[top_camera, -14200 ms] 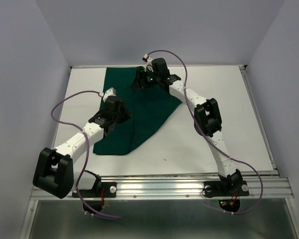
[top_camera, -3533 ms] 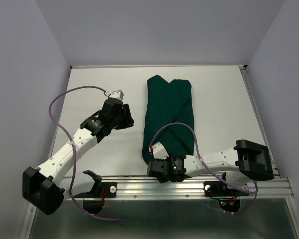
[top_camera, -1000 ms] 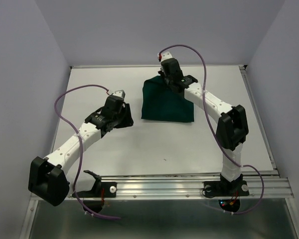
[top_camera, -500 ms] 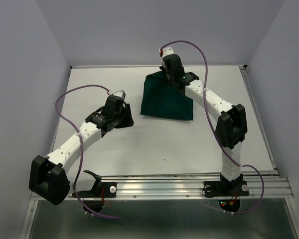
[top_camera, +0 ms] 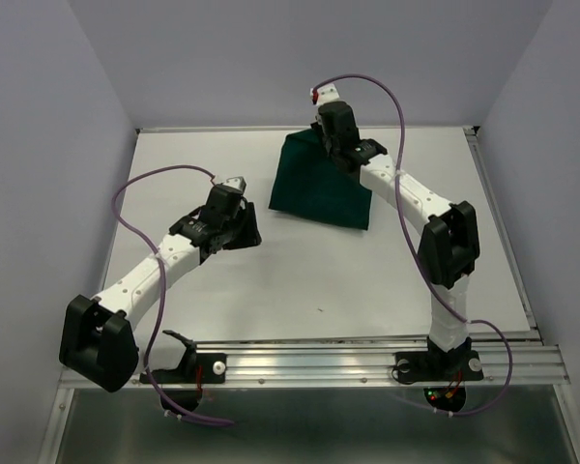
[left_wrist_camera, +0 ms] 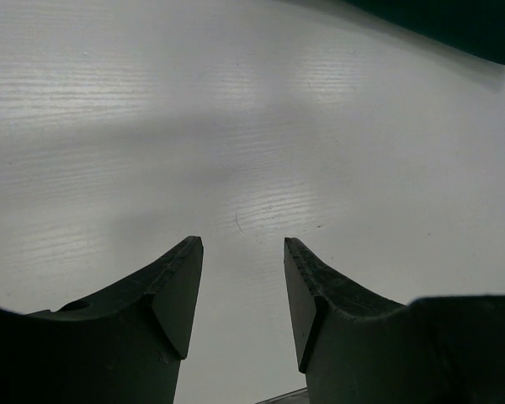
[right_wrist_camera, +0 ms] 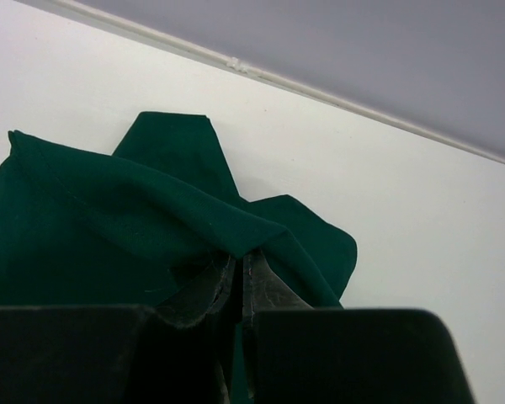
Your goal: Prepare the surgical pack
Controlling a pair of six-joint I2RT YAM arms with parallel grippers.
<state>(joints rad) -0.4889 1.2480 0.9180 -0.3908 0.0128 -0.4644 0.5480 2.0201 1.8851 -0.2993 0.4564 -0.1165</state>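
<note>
The dark green drape [top_camera: 318, 188] of the surgical pack lies folded at the back middle of the white table [top_camera: 367, 271]. My right gripper [top_camera: 327, 135] is shut on its far edge; in the right wrist view the cloth [right_wrist_camera: 118, 219] bunches up over the pinched fingertips [right_wrist_camera: 240, 265]. My left gripper [top_camera: 244, 227] hovers low over bare table to the left of the drape, open, with nothing between its fingers [left_wrist_camera: 181, 278]. A corner of the green cloth [left_wrist_camera: 454, 21] shows at the top right of the left wrist view.
A raised white rim [right_wrist_camera: 236, 66] runs along the table's far edge just behind the drape. Grey walls [top_camera: 39, 116] close in both sides. A metal rail [top_camera: 367, 362] with the arm bases lines the near edge.
The right gripper, still holding the drape's far edge, has shifted slightly back and up; the cloth has tilted and narrowed a little. The left arm has barely moved.
</note>
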